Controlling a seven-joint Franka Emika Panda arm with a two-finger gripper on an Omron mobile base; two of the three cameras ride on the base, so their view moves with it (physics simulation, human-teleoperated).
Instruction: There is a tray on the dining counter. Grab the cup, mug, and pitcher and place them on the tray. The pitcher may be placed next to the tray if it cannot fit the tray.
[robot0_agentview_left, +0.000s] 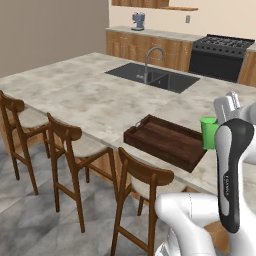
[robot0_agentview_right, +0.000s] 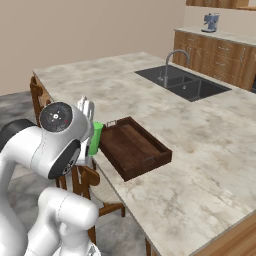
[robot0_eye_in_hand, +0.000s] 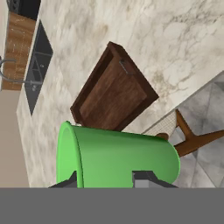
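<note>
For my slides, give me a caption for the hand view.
Gripper shut on the green cup, carried beside the empty wooden tray on the marbled dining counter.

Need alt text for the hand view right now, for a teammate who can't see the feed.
The gripper holds the green cup close to the camera, shown lying sideways. Beyond it, the empty dark wooden tray sits near the dining counter edge, with a chair beside.
</note>
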